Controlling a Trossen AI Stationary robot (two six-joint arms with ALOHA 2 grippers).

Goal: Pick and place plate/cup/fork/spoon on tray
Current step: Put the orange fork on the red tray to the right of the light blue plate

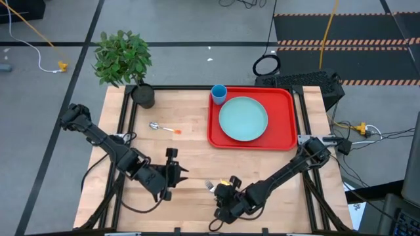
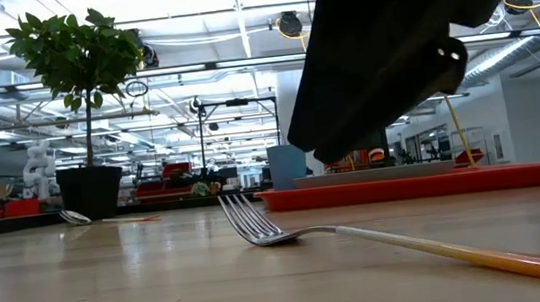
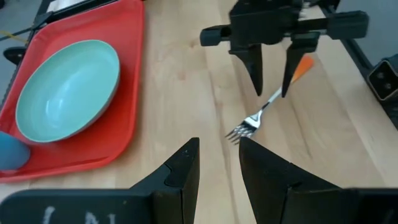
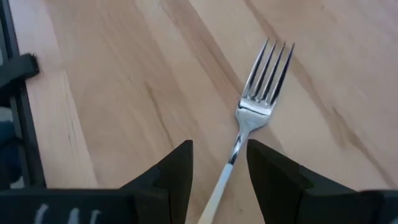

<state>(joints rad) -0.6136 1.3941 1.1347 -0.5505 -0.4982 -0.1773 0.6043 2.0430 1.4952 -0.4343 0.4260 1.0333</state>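
Note:
The fork [image 4: 252, 112] lies flat on the wooden table near its front edge, tines toward the table's left and orange handle end [image 3: 303, 65] toward the right. My right gripper [image 4: 219, 155] hangs open just above the fork's handle, one finger on either side, touching nothing. My left gripper [image 3: 217, 155] stands open and empty to the left of the fork [image 1: 210, 187], pointing at it. The plate [image 1: 243, 118] and the blue cup [image 1: 218, 94] sit on the red tray [image 1: 285, 134] at the far right. The spoon [image 1: 163, 128] lies on the table left of the tray.
A potted plant [image 1: 142, 95] stands at the table's far left corner. Bare wood lies between the fork and the tray's near rim [image 1: 249, 145]. A dark frame rail [image 4: 22, 112] runs along the table edge close to my right gripper.

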